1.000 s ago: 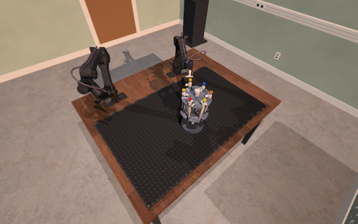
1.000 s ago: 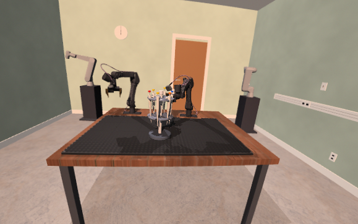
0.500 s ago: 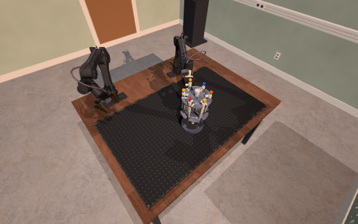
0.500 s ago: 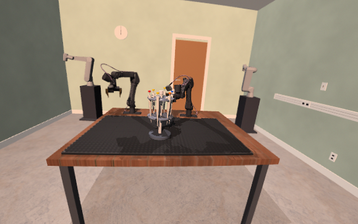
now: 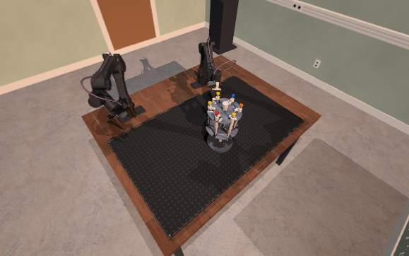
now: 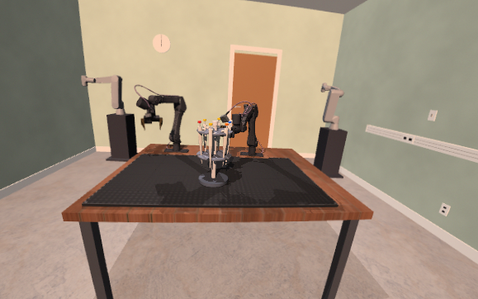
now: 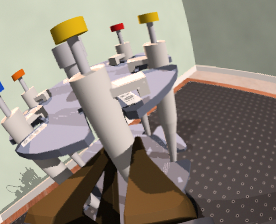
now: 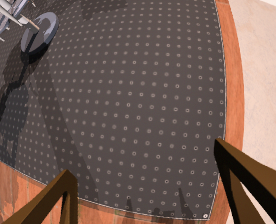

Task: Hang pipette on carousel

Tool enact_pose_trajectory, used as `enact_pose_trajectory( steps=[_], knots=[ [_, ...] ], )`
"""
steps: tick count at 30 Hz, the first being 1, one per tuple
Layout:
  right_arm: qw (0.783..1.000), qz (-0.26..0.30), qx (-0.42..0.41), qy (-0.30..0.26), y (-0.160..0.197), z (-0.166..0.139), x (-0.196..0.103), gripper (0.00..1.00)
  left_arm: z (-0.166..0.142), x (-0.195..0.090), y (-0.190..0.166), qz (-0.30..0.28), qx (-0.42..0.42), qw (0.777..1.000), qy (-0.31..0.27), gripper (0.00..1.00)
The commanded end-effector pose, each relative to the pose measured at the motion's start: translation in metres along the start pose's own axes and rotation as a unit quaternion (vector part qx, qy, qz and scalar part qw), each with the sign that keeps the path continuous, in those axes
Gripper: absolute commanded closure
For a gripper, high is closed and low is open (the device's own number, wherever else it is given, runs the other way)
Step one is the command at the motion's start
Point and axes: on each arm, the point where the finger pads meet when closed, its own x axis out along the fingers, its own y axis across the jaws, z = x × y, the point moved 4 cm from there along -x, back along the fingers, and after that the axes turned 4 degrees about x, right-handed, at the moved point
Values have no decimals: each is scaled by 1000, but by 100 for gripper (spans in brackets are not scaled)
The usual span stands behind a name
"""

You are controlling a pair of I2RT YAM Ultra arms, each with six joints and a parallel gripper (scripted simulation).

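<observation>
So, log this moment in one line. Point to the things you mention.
left gripper (image 5: 216,95) (image 6: 234,131) (image 7: 123,155): shut on yellow-topped pipette (image 5: 217,94) (image 7: 103,107); pipette: at carousel (image 5: 220,146) (image 6: 213,182) (image 7: 54,125) (image 8: 50,26); right gripper (image 5: 127,121) (image 6: 153,127) (image 8: 142,157): open, away from carousel

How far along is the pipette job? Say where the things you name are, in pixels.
Done: the yellow-button pipette (image 5: 217,94) (image 6: 219,119) (image 7: 101,107) is off the bench, upright-ish at the carousel's (image 5: 215,144) (image 6: 213,182) (image 7: 59,117) (image 8: 48,22) edge. In hand: left end effector (image 5: 215,96) (image 7: 124,155) grips its lower body. Left: confirm hook seating and volume, which I can't tell, then release.

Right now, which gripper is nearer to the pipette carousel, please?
The left: the left gripper is right at the carousel; the right gripper hangs well off to one side.
</observation>
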Motion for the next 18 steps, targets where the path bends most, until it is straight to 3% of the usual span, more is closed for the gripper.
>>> enact_pose_trajectory(
  steps=[1,5,8,18],
  knots=[
    [1000,-2,-7,-13,-3,6,-3,0,18,6,9,2,1,1000,-23,88],
    [1000,-2,-7,-13,-3,6,-3,0,15,11,10,2,0,1000,-17,88],
    [1000,-2,-7,-13,-3,6,-3,0,39,4,9,3,6,999,-47,88],
    [1000,-2,-7,-13,-3,6,-3,0,33,5,9,2,5,999,-39,88]
  ],
)
